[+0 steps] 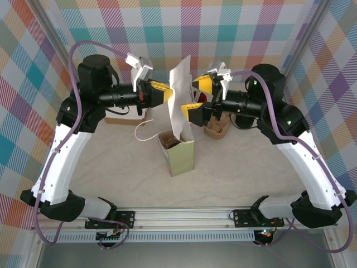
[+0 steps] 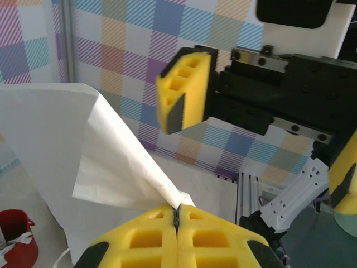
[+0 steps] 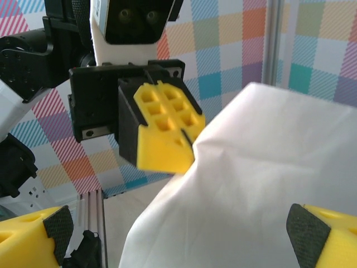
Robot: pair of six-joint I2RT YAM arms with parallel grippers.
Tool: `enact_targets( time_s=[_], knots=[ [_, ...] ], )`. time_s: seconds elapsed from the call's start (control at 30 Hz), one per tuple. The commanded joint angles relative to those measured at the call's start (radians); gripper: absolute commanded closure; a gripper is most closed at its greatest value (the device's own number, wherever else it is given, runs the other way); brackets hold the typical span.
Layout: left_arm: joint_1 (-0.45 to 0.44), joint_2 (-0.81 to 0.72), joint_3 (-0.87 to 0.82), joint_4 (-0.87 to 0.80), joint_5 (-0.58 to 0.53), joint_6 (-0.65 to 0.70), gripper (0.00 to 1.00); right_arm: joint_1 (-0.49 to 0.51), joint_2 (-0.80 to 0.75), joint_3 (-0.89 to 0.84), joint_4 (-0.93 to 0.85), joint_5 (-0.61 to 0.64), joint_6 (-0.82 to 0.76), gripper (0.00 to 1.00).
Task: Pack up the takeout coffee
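Left jaws pinching bag [image 2: 50, 145], right jaws spread

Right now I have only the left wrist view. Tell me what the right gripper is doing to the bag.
Observer: The right gripper is open, with the bag's paper ahead of its fingers, not gripped.
Operator: Now say what stands on the table near the bag.
Observer: From the top, an olive carton stands open-topped on the table, on the near side of the raised paper.
Operator: Tell me what else is by the right arm.
Observer: A brown thing sits on the table beside the right wrist. I cannot tell what it is.
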Motion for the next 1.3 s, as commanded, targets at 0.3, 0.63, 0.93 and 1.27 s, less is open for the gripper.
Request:
enact_targets(
  time_s=[0.3, 0.63, 0.93, 1.27],
  knots=[
    [-0.072, 0.004, 0.020, 0.060, 0.039, 0.029, 1.00, 0.019, 0.042, -0.073, 0.134, -0.073, -0.078, 0.00],
    [-0.084, 0.018, 0.047, 0.064, 0.009, 0.029, 1.00, 0.024, 0.030, -0.145, 0.106, -0.084, -0.058, 0.22],
    [-0.085, 0.011, 0.043, 0.037, -0.038, 0.045, 0.99, 0.025, -0.019, -0.188, 0.075, -0.017, -0.059, 0.83],
    [-0.086, -0.146, -0.114, 0.088, -0.253, 0.017, 0.31, 0.025, 0.015, -0.101, -0.063, 0.080, -0.052, 1.00]
  ],
)
